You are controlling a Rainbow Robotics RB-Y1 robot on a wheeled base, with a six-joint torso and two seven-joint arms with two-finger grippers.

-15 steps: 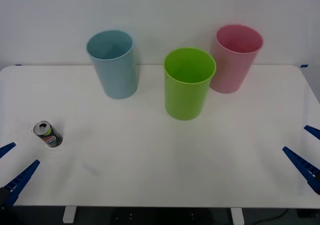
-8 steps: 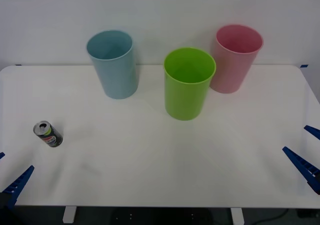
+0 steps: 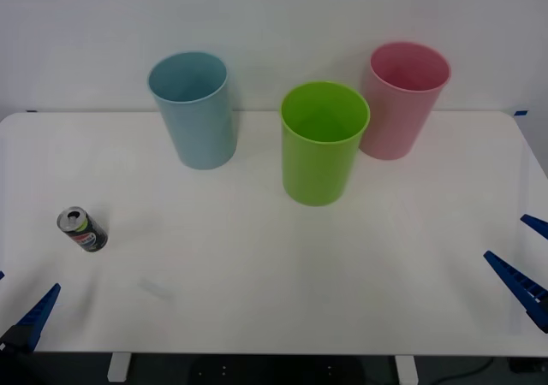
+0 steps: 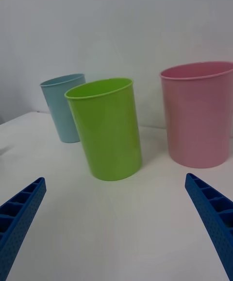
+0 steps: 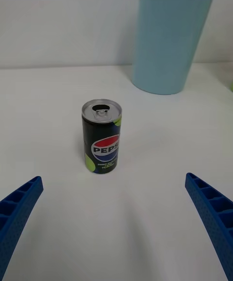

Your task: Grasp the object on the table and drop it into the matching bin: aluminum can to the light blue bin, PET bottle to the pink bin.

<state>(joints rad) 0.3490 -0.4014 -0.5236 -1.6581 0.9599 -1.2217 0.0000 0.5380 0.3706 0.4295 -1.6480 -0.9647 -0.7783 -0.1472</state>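
- Front view: aluminum can [image 3: 82, 228] stands upright on the white bench [image 3: 257, 274], well to the left of the lime green bin [image 3: 324, 142] and nearer the robot than it. The light blue bin [image 3: 193, 109] stands behind and left of the green bin; the pink bin [image 3: 402, 99] stands just behind and right of it, all three upright. The left gripper [image 3: 17, 304] sits low at the bench's near left corner, near the can but apart from it. The right gripper [image 3: 524, 257] is parked far right of the green bin, at the bench's near right edge.
- Right wrist view: the right gripper [image 4: 116, 222] has its blue ribbed fingers [image 4: 211, 213] spread wide with nothing between them. Beyond it stands the green bin [image 4: 108, 128], with the pink bin [image 4: 199, 113] on one side and the light blue bin [image 4: 63, 107] farther back on the other.
- Left wrist view: the left gripper [image 5: 114, 218] is fully spread and holds nothing. The can [image 5: 101, 136] stands centred ahead of the gap, short of the fingers [image 5: 19, 208], and the light blue bin [image 5: 171, 38] rises behind it.
- Progress, as I judge it: nothing is done yet. The can sits ungrasped, lined up for an approach; closing in, gripping, carrying it to the light blue bin and dropping it all remain.
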